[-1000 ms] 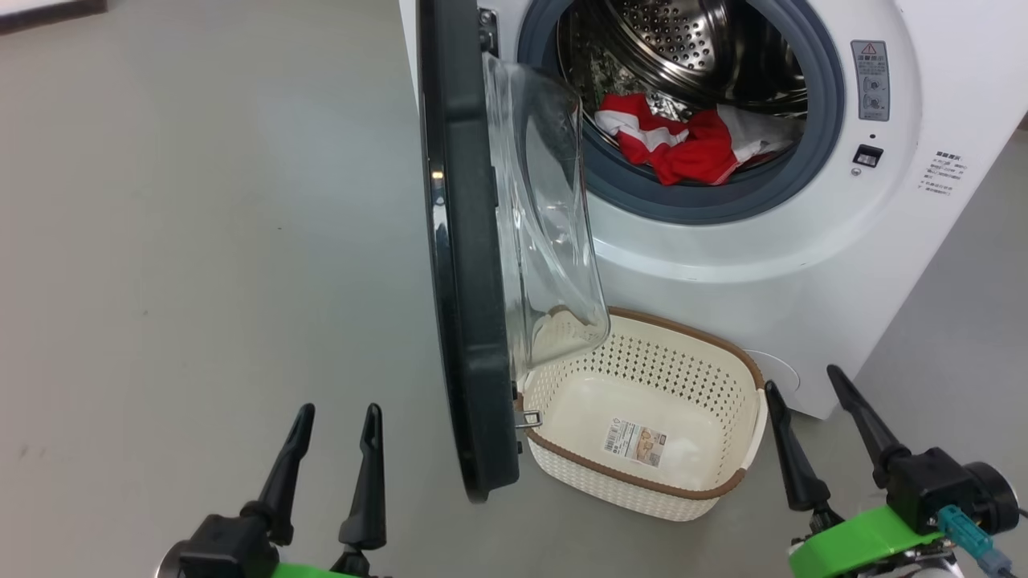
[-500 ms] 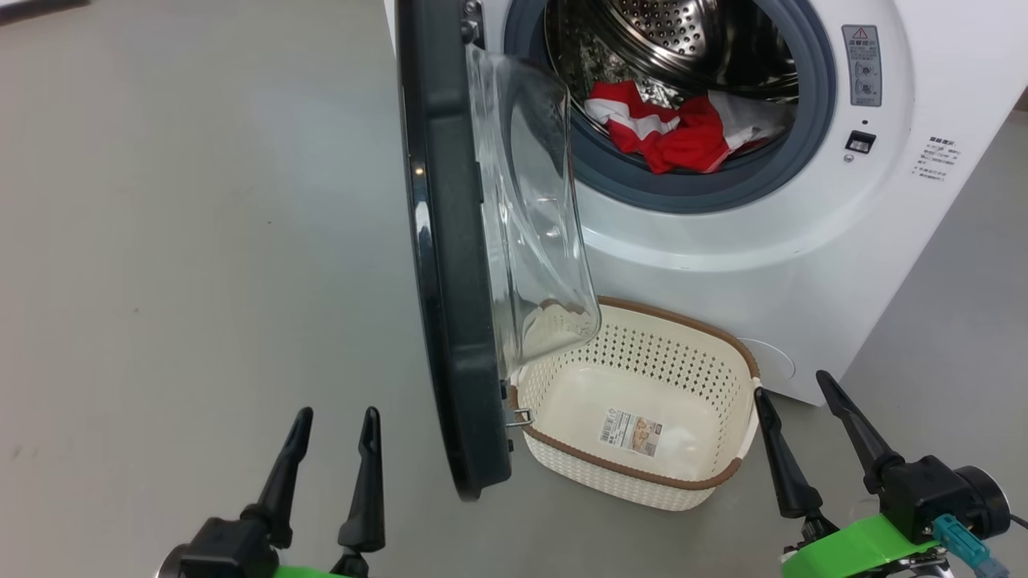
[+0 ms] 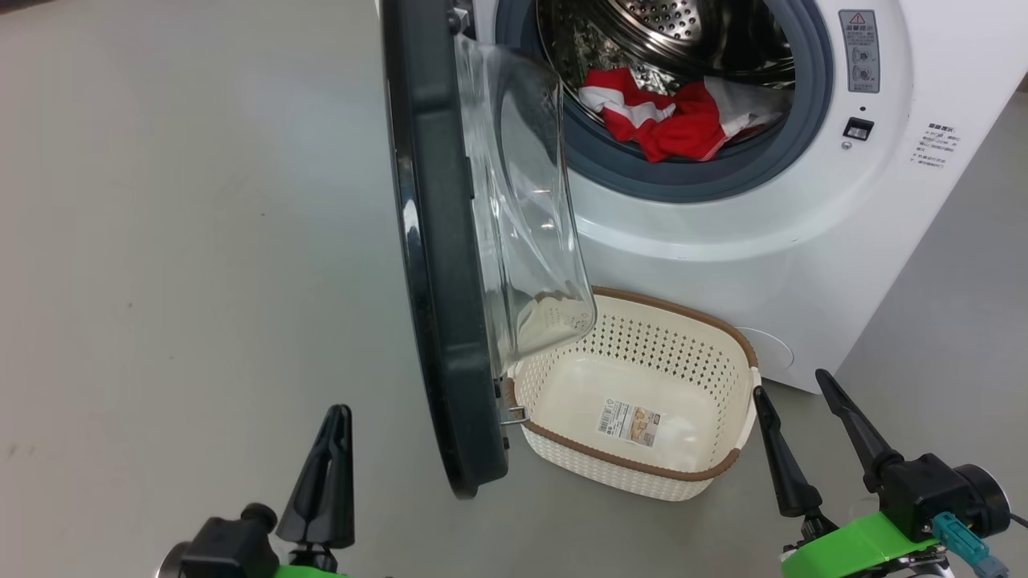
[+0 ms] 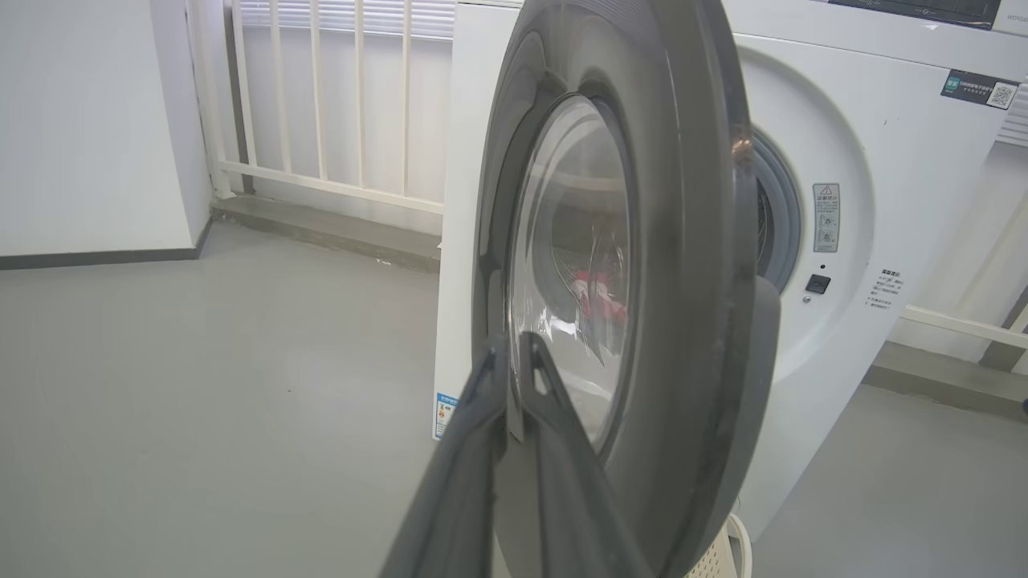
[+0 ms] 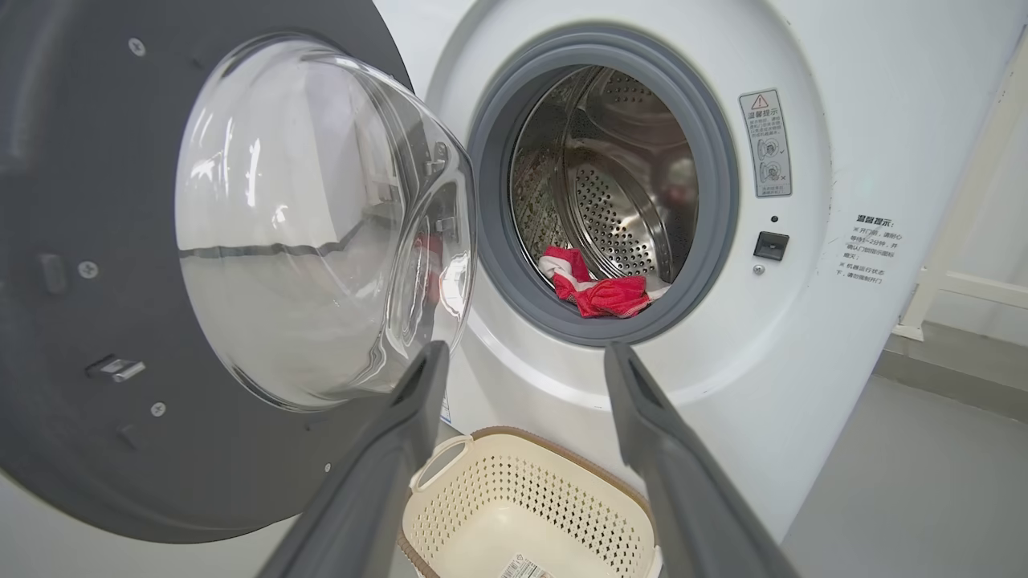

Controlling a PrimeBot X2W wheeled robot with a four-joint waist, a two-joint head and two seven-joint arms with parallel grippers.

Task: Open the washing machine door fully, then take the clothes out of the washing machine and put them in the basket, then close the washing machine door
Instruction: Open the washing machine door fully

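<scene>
The washing machine door [image 3: 438, 241] stands open, edge-on to the head view, its glass bowl bulging to the right. Behind it the white washing machine [image 3: 803, 265] shows its steel drum with red and white clothes [image 3: 666, 120] at the front lip. The cream basket [image 3: 634, 461] sits empty on the floor below the opening, partly under the door. My left gripper [image 3: 337, 413] is low, left of the door's bottom edge, fingers drawn together on nothing. My right gripper [image 3: 791, 381] is open beside the basket's right end. In the left wrist view my left gripper [image 4: 512, 349] points at the door's glossy outer face [image 4: 683, 241].
Grey floor stretches wide to the left of the door. A white railing [image 4: 321, 96] and wall stand behind the machine. In the right wrist view my right gripper [image 5: 526, 351] frames the basket [image 5: 514, 498], with the clothes [image 5: 598, 293] in the drum above.
My left gripper's fingers have come together from wide apart. The head camera has shifted slightly, sliding the scene left and up. The right gripper stays open.
</scene>
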